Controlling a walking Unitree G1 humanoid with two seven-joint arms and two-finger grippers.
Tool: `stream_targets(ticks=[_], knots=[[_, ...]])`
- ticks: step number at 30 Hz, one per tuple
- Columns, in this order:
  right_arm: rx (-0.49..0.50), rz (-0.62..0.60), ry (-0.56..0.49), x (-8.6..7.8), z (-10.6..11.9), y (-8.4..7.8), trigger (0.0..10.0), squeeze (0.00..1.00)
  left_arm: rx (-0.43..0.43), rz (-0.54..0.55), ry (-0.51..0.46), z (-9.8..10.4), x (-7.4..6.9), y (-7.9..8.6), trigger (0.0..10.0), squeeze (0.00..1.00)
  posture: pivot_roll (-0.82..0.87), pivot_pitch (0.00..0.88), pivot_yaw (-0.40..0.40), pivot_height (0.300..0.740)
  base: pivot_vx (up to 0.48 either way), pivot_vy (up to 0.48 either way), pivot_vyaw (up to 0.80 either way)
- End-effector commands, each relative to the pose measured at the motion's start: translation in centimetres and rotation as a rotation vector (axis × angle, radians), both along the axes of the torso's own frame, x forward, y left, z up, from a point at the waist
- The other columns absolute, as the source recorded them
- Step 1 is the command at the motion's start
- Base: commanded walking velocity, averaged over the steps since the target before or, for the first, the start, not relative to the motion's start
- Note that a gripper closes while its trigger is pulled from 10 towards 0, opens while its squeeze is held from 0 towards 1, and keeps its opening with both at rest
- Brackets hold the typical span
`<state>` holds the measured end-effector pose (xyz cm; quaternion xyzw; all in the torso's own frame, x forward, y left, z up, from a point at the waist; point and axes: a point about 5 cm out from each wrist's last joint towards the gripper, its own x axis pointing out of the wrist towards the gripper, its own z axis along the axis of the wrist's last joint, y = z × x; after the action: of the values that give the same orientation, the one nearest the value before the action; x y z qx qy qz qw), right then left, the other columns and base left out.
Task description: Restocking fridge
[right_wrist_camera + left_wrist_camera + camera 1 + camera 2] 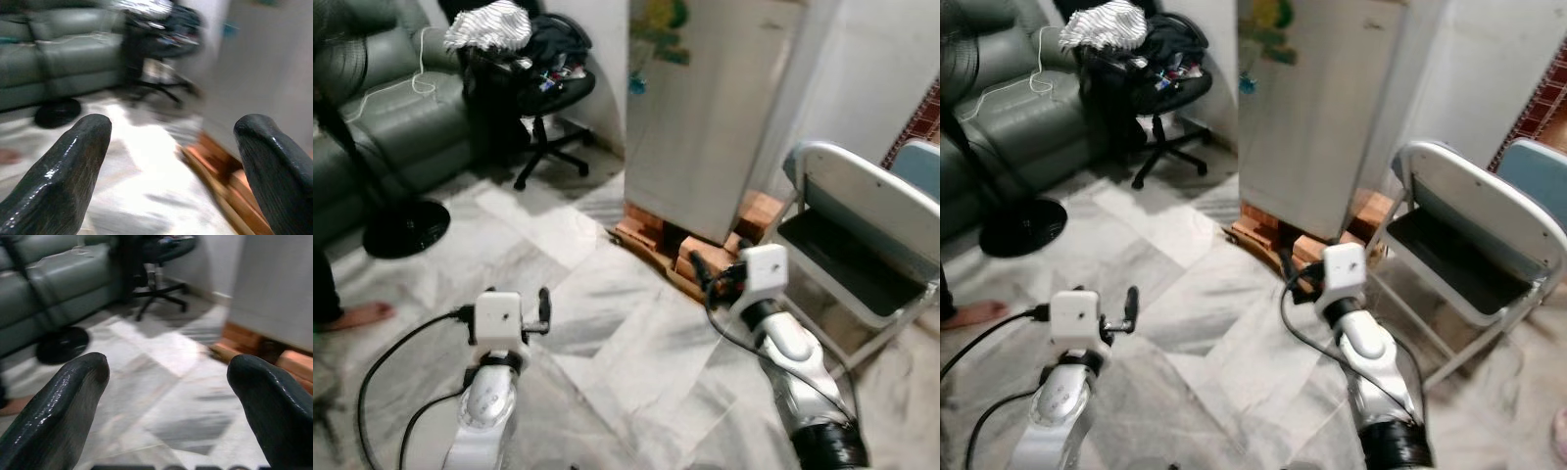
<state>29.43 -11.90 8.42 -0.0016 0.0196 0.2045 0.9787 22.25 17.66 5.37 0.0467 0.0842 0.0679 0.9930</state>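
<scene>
The fridge point(710, 108) stands shut on bricks ahead — beside a folding chair point(862, 235). Left gripper point(168, 396) and right gripper point(171, 166) hover above marble floor point(607, 333), fingers spread wide, empty.

The floor point(607, 333) is polished, veined marble. The fridge point(705, 108) looks smooth and matt on rough bricks. The sofa point(401, 117) is glossy leather.
</scene>
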Motion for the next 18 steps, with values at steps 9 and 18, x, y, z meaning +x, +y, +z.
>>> stream_targets(ticks=[9, 18], knots=[[-0.029, -0.028, -0.006, 0.9, 0.1, -1.1, 10.0, 0.00, -0.029, -0.038, -0.059, 1.0, 0.6, -0.2, 10.0, 0.00, -0.01, 0.030, -0.007, 0.740, 0.000, 0.477, -0.60], [-0.036, -0.056, -0.001, 0.4, -0.4, -1.7, 10.0, 0.00, -0.033, -0.060, -0.082, 1.7, 1.4, 0.2, 10.0, 0.00, -0.03, 0.040, 0.020, 0.740, 0.293, 0.356, -0.80]])
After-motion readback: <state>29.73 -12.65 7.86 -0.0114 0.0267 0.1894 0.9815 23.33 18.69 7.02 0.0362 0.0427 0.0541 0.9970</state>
